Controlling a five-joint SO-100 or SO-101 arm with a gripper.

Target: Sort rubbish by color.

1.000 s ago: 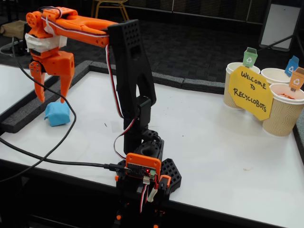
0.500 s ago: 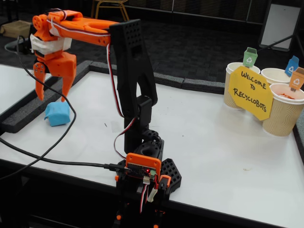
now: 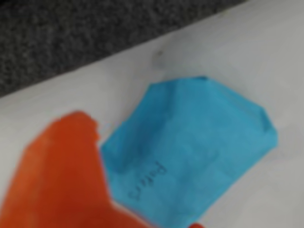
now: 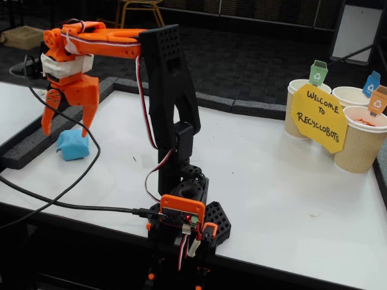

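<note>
A light blue crumpled paper wad (image 4: 73, 145) lies on the white table at the far left of the fixed view. It fills the middle of the wrist view (image 3: 190, 152), with handwriting on it. My orange gripper (image 4: 65, 124) hangs open just above the wad, its fingertips either side of the wad's top, not touching it. One orange finger (image 3: 57, 175) shows at the lower left of the wrist view, beside the wad. The green wad is out of view, and the orange wad is in the orange-tagged cup.
Three paper cups (image 4: 363, 145) with green, blue and orange recycling tags stand at the right, behind a yellow "Welcome to Recyclobots" sign (image 4: 318, 118). The arm's black base (image 4: 184, 211) stands at the front middle. A black cable (image 4: 54, 196) crosses the table. Dark carpet borders the table edge (image 3: 71, 38).
</note>
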